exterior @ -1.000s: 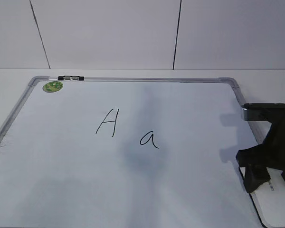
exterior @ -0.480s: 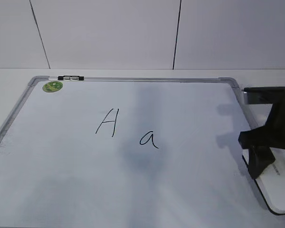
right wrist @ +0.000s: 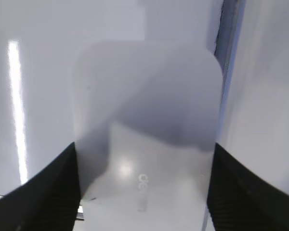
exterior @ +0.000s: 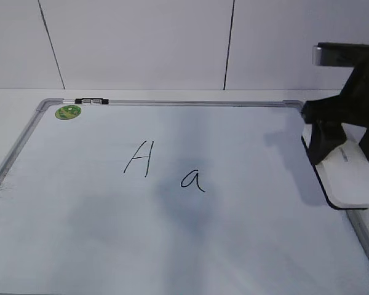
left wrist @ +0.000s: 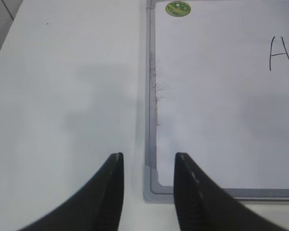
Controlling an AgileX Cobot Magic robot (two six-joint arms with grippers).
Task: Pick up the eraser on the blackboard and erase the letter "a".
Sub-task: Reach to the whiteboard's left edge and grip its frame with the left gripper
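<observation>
The blackboard [exterior: 246,233] is a white dry-erase board with a grey frame lying flat; it also shows in the left wrist view [left wrist: 221,125]. A small handwritten letter "a" [exterior: 193,180] sits near its middle, right of a capital "A" [exterior: 139,158]. My right gripper [exterior: 347,153] is shut on the eraser [exterior: 352,178], a flat white block with a dark underside, held in the air over the board's right edge. In the right wrist view the eraser [right wrist: 144,139] fills the space between the fingers [right wrist: 142,192]. My left gripper [left wrist: 147,163] is open and empty above the board's near left corner.
A green round sticker [exterior: 68,112] sits in the board's far left corner, also in the left wrist view [left wrist: 177,8]. A small black clip [exterior: 91,101] sits on the far frame. White table [left wrist: 67,86] lies left of the board; a panelled wall stands behind.
My right gripper has risen with the eraser, lifting it from the board's lower right corner to above the right edge, farther back. The left arm has moved slightly, and its gripper is closing.
</observation>
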